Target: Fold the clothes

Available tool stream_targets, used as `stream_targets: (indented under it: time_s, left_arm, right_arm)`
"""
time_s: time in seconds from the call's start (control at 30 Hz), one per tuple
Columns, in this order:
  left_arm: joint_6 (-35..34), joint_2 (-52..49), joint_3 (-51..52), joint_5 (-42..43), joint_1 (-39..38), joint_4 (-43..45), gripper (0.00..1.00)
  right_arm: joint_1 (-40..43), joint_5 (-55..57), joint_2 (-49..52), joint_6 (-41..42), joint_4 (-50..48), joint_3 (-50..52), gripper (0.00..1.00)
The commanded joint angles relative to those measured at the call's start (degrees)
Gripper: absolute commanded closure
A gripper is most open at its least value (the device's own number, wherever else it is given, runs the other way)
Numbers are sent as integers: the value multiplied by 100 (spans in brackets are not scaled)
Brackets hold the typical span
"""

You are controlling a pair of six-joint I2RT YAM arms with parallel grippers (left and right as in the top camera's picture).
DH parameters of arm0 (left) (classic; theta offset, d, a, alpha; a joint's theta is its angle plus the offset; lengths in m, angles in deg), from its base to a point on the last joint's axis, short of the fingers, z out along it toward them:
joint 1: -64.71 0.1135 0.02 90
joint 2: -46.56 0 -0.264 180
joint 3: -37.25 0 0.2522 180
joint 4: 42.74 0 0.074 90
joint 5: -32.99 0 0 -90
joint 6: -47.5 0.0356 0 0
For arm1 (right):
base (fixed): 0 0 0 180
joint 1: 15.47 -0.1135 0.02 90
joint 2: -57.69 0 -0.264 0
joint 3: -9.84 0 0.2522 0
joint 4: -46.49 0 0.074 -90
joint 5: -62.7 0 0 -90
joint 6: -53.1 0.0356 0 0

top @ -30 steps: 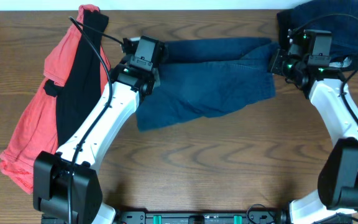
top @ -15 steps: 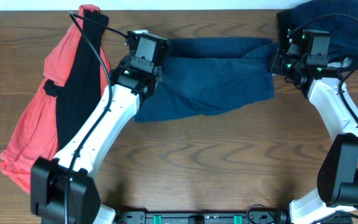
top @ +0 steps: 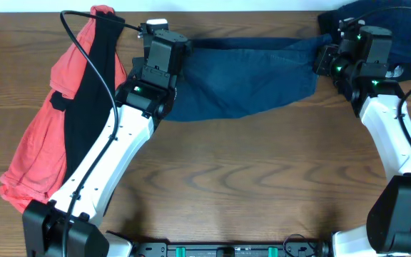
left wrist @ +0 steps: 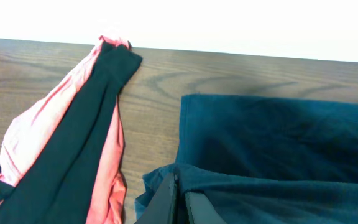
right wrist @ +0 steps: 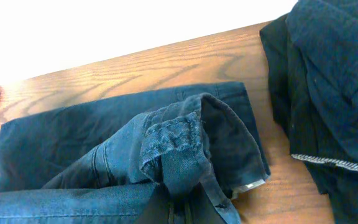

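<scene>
Across the upper middle of the frame, navy shorts (top: 248, 82) are stretched over the bench (top: 227, 178), pinched by the left end effector (left wrist: 179, 202) and the right end effector (right wrist: 182, 211). Both ends should be carried level, the cloth taut, so that the edges meet.

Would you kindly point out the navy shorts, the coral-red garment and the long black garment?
navy shorts (top: 248, 82), overhead view, middle of the cloth
coral-red garment (top: 34, 153), overhead view, its lower left part
long black garment (top: 84, 118), overhead view, its middle stretch
</scene>
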Motion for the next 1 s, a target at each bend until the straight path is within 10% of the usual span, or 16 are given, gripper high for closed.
stream_targets:
  time_s: [0.0,0.97]
  left_arm:
    - [90,39,-109,-267,37,94,94]
    - [90,-2100,-109,-267,120,2677,94]
  right_arm:
    - [-13,363,-96,-219,-125,-101,99]
    - [-155,356,1858,-234,-2380,-98,99]
